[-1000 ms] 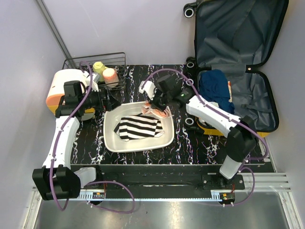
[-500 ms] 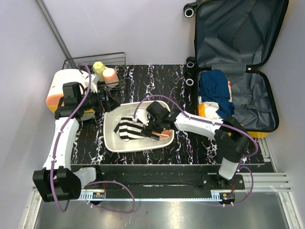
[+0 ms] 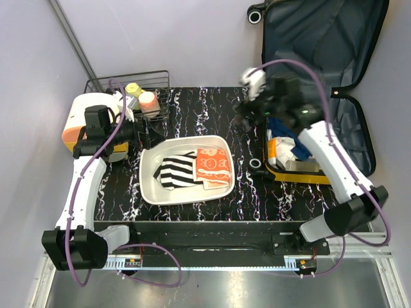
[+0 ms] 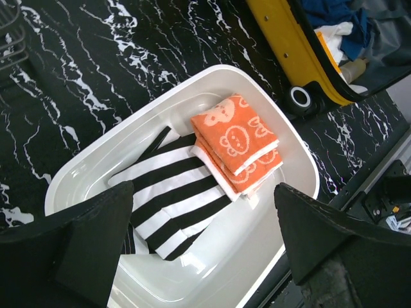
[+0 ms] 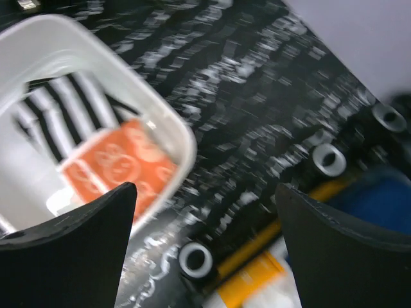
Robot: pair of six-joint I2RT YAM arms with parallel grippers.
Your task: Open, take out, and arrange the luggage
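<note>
The right claw (image 5: 205, 192) is hanging with its fingers spread and nothing between them, above the black marbled table (image 3: 192, 102), at about one o'clock from the white rectangular tray (image 3: 146, 192). We are seeing the left claw (image 4: 202, 192) open and empty too, at the tray's ten o'clock. The large yellow hard-shell suitcase (image 3: 321, 38) is lying open at the table's three o'clock, with dark blue clothing (image 4: 327, 9) inside. We are judging that a quick reach could be knocking the fingers on the yellow rim, or pinching grey lining together with the cloth.
</note>
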